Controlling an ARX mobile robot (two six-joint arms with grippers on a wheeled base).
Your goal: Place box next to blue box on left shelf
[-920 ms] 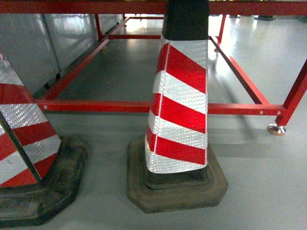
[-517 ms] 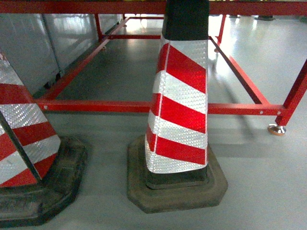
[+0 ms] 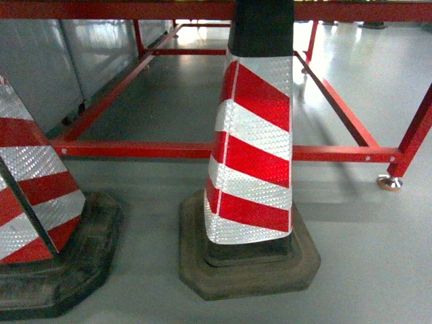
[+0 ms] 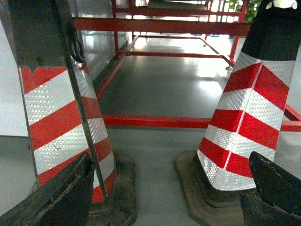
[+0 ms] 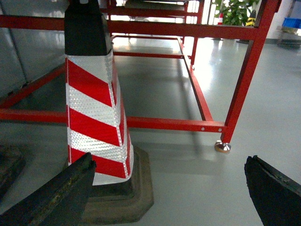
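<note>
The box, the blue box and the left shelf are out of view in all three views. My left gripper (image 4: 170, 165) is open, its two black fingers (image 4: 61, 197) set wide apart at the bottom corners of the left wrist view, with grey floor and the dark cone bases between them. My right gripper (image 5: 170, 165) is open too, low over the floor, and nothing is held between its fingers (image 5: 56, 197). Neither gripper shows in the head view.
Two red-and-white striped traffic cones stand close in front: one in the middle (image 3: 253, 148) and one at the left (image 3: 34, 196), both on dark rubber bases. Behind them runs a low red metal frame (image 3: 169, 150) with a foot (image 3: 389, 181). A small blue shape (image 5: 291, 23) lies far back right.
</note>
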